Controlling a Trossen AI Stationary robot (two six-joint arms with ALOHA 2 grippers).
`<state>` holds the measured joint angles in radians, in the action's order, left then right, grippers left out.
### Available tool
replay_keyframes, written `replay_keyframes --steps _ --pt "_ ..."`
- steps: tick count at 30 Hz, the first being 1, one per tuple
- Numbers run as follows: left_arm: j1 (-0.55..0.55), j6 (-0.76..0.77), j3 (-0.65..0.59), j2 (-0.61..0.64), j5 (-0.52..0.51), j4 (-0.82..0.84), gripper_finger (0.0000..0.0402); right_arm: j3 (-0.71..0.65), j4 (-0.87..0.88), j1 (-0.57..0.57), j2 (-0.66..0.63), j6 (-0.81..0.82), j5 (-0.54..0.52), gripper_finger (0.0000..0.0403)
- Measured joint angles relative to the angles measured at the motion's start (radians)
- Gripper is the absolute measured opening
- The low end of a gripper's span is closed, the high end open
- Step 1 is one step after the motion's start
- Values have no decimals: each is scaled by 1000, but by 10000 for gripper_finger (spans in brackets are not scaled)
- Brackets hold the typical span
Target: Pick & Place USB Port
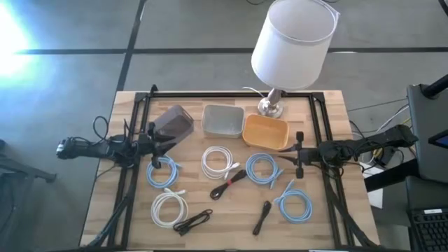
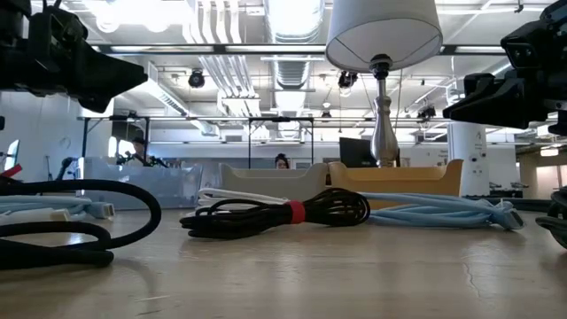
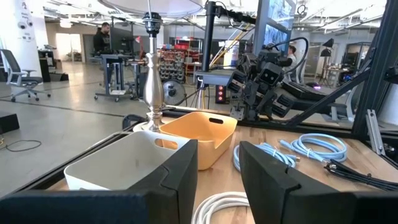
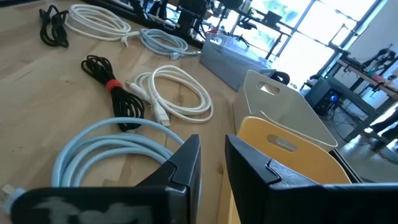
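Several coiled cables lie flat on the wooden table: light blue coils (image 1: 163, 171) (image 1: 262, 168) (image 1: 294, 205), white coils (image 1: 220, 161) (image 1: 170, 208), and black bundles (image 1: 192, 222) (image 1: 262, 217), one of them with a red tie (image 1: 227, 185). A clear grey bin (image 1: 173, 122), a white bin (image 1: 223, 120) and a yellow bin (image 1: 265, 131) stand in a row toward the far edge. My left gripper (image 1: 158, 142) (image 3: 217, 152) hovers open at the table's left, near the grey bin. My right gripper (image 1: 295, 151) (image 4: 213, 146) hovers open at the right, beside the yellow bin. Neither touches anything.
A lamp with a white shade (image 1: 290, 42) stands on its metal base (image 1: 271, 105) at the far edge, behind the yellow bin. A black frame (image 1: 231, 94) runs around the work area. Bare wood (image 1: 231, 231) shows between the cables near the front edge.
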<state>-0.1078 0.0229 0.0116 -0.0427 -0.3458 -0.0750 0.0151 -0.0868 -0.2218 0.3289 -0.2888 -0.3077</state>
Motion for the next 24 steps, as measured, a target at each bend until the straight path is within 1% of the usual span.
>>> replay_keyframes --steps 15,24 --pt "0 0 0 0 0 4 122 0 0 0 0 -2 0 85" --pt "0 0 0 0 0 3 122 0 0 0 0 -2 0 73"
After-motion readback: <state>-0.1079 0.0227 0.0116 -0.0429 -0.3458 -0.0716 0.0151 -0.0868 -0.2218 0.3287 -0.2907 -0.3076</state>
